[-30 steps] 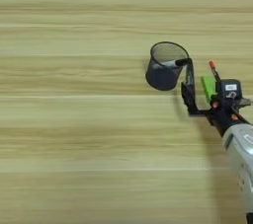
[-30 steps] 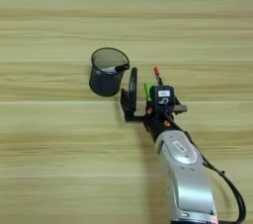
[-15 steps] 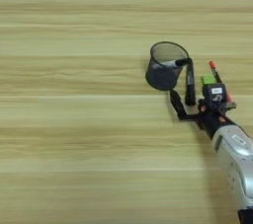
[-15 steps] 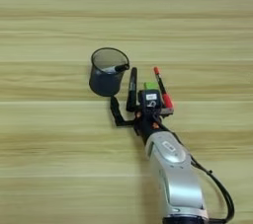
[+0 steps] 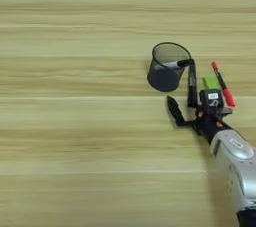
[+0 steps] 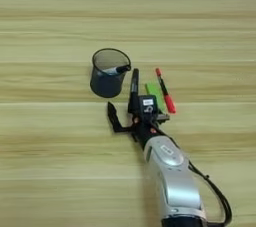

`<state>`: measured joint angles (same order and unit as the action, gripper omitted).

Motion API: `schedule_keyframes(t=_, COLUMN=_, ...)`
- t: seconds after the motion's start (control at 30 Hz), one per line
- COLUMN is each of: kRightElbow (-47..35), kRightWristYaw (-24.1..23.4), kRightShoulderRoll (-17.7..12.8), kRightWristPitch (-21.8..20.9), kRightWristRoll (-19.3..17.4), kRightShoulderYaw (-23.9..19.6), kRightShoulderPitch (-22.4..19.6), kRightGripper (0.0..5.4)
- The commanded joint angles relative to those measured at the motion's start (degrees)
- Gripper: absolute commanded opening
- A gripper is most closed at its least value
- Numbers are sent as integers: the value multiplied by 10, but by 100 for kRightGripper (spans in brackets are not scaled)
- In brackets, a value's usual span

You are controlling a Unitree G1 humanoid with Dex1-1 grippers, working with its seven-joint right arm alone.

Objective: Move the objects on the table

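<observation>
The dark mesh pen cup (image 5: pixel 166 67) stands upright on the wooden table (image 5: pixel 75 121). A black marker (image 6: pixel 117 70) leans inside it, its end resting on the right rim. My right gripper (image 6: pixel 122 90) is just right of and below the cup, open. A long black pen (image 5: pixel 192 87) stretches up beside the cup's rim and one black finger (image 5: pixel 175 111) splays out below the cup. The green block (image 5: pixel 210 81) lies flat right of the long black pen, partly behind the gripper body. A thin red pen (image 5: pixel 222 84) lies slanted beside the block.
My silver forearm (image 6: pixel 170 171) comes in from the bottom edge and covers the table below the block. Bare wood stretches to the left of and behind the cup.
My arm has slid left, closer to the cup, uncovering the red pen and green block. The two fingers have stayed apart. Cup and marker have stayed in place.
</observation>
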<state>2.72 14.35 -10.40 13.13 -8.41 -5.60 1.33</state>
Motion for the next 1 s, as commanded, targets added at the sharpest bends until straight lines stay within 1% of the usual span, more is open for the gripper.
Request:
schedule_keyframes(t=0.03, kRightElbow=-10, kRightWristYaw=-2, kRightShoulderRoll=-3, kRightWristPitch=-8, kRightWristRoll=-10, kRightShoulderYaw=-11, kRightShoulderPitch=-30, kRightGripper=539)
schedule_keyframes(t=0.23, kRightElbow=6, kRightWristYaw=-10, kRightShoulderRoll=-2, kRightWristPitch=-5, kRightWristRoll=-13, kRightShoulderYaw=-23, kRightShoulderPitch=-36, kRightGripper=539)
schedule_keyframes(t=0.4, kRightElbow=6, kRightWristYaw=-16, kRightShoulderRoll=-4, kRightWristPitch=-1, kRightWristRoll=-5, kRightShoulderYaw=-24, kRightShoulderPitch=-35, kRightGripper=539)
schedule_keyframes(t=0.57, kRightElbow=5, kRightWristYaw=-21, kRightShoulderRoll=-8, kRightWristPitch=0, kRightWristRoll=4, kRightShoulderYaw=-21, kRightShoulderPitch=-32, kRightGripper=492)
schedule_keyframes(t=0.7, kRightElbow=5, kRightWristYaw=-25, kRightShoulderRoll=-11, kRightWristPitch=0, kRightWristRoll=14, kRightShoulderYaw=-19, kRightShoulderPitch=-30, kRightGripper=440)
schedule_keyframes(t=0.73, kRightElbow=6, kRightWristYaw=-32, kRightShoulderRoll=-16, kRightWristPitch=-6, kRightWristRoll=30, kRightShoulderYaw=-13, kRightShoulderPitch=-28, kRightGripper=430)
schedule_keyframes(t=0.8, kRightElbow=8, kRightWristYaw=-38, kRightShoulderRoll=-20, kRightWristPitch=-11, kRightWristRoll=43, kRightShoulderYaw=-10, kRightShoulderPitch=-27, kRightGripper=414)
schedule_keyframes(t=0.93, kRightElbow=12, kRightWristYaw=-37, kRightShoulderRoll=-16, kRightWristPitch=-9, kRightWristRoll=41, kRightShoulderYaw=-13, kRightShoulderPitch=-28, kRightGripper=361)
schedule_keyframes(t=1.0, kRightElbow=13, kRightWristYaw=-33, kRightShoulderRoll=-14, kRightWristPitch=-7, kRightWristRoll=37, kRightShoulderYaw=-15, kRightShoulderPitch=-29, kRightGripper=350)
